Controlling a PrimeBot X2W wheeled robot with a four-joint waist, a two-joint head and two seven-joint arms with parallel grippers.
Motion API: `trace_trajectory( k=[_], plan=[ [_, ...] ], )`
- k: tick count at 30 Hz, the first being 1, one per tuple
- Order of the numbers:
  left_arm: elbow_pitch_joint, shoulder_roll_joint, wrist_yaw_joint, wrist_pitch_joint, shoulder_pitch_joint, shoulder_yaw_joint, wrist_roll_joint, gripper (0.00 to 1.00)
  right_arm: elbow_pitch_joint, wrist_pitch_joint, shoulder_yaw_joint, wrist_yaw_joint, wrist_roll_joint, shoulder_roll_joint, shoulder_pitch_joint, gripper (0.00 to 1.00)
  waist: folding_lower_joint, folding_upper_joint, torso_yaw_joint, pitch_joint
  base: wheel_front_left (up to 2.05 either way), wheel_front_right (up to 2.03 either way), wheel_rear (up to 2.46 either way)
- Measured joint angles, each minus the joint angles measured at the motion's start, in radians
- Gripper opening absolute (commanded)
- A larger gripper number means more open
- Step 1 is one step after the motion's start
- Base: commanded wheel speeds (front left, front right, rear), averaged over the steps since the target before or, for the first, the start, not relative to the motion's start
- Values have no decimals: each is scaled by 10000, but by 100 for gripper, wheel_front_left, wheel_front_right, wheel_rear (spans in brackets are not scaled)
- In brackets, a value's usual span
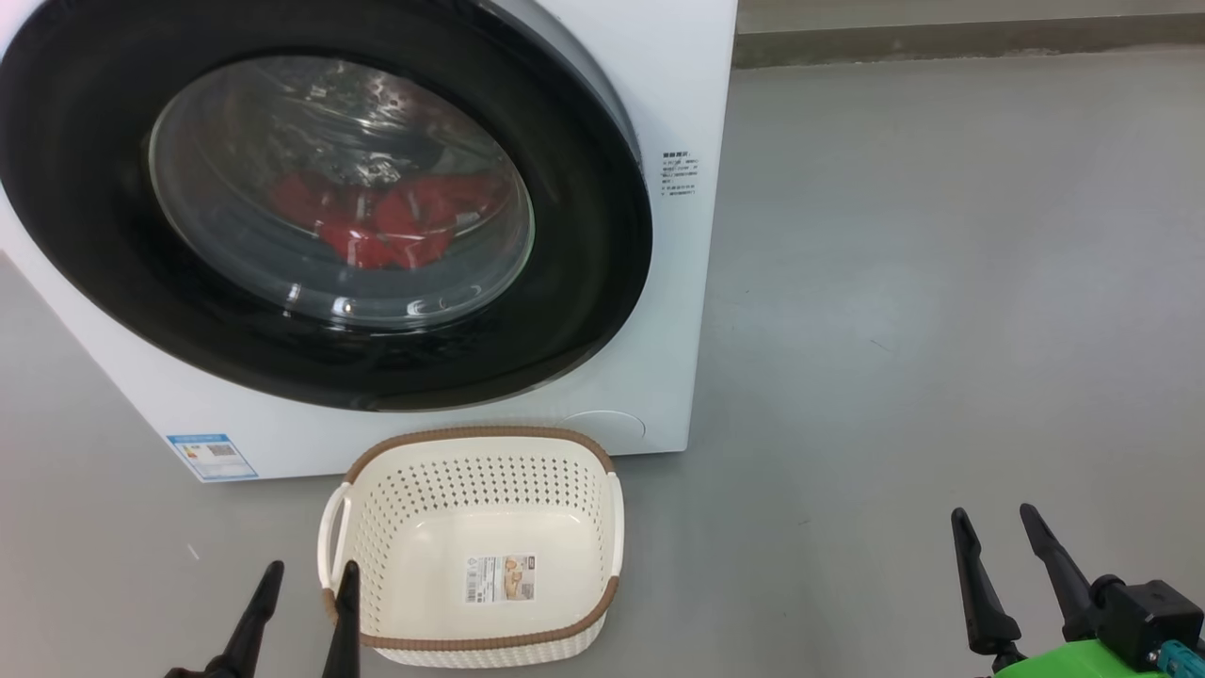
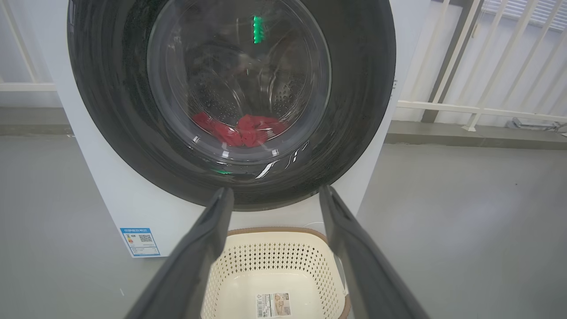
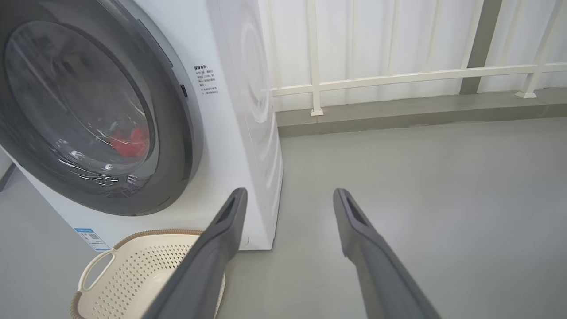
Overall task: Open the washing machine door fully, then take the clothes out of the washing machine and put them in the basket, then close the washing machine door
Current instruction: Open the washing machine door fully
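While the washing machine door (image 1: 235,188) sits shut against the washing machine (image 1: 659,94), the first step, swinging it fully open, looks not yet begun. Both grippers are spread wide and empty: the left gripper (image 1: 313,567) is at 7 o'clock of the head view, the right gripper (image 1: 993,511) at 4 o'clock. From the left gripper the door lies at 12 o'clock, well apart; from the right, at about 10 o'clock. The clothes (image 1: 386,231) show red through the glass, low in the drum. The basket (image 1: 480,435) stands empty at the door's 6 o'clock, its left handle just beside the left gripper. Next, I judge, one gripper must reach the door's rim and pull; where the catch sits I cannot tell.
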Motion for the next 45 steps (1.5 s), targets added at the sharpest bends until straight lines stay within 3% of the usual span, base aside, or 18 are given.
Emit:
trace_trajectory(
  k=[12, 13, 14, 15, 21, 32, 45],
  plan=[
    [-6, -2, -2, 0, 0, -19, -69, 100, -36, 0, 44, 0, 104, 50, 39, 100, 0, 0, -11, -35, 0, 0, 0],
    [-6, -4, -2, 0, 0, -23, -69, 100, -54, -2, 73, 0, 146, 50, 39, 45, 0, 0, -13, -29, 0, 0, 0],
    [-6, -4, -2, 0, 0, -25, -69, 100, -71, -2, 109, 0, 222, 52, 38, 6, 0, 0, -15, -21, 0, 0, 0],
    [-8, -2, -2, 0, 0, -25, -69, 100, -104, -4, 173, 0, 295, 52, 33, 0, 0, 0, -19, -8, 0, 0, 0],
    [-15, -4, -2, 0, -9, -138, -107, 100, -94, -13, 767, 0, 980, 46, -532, 0, -1, 0, -24, 125, 0, 0, 0],
    [-25, -6, -4, 0, -408, -493, -261, 100, 255, -31, 1563, 0, 3413, -165, -3719, 0, 0, 0, 229, 630, 0, 0, 0],
    [2, -15, -4, 0, -1217, -951, -556, 100, 1540, 393, 2690, 0, 6608, -1336, -7586, 0, 0, -1, 1023, 1479, 0, 0, 0]
  ],
)
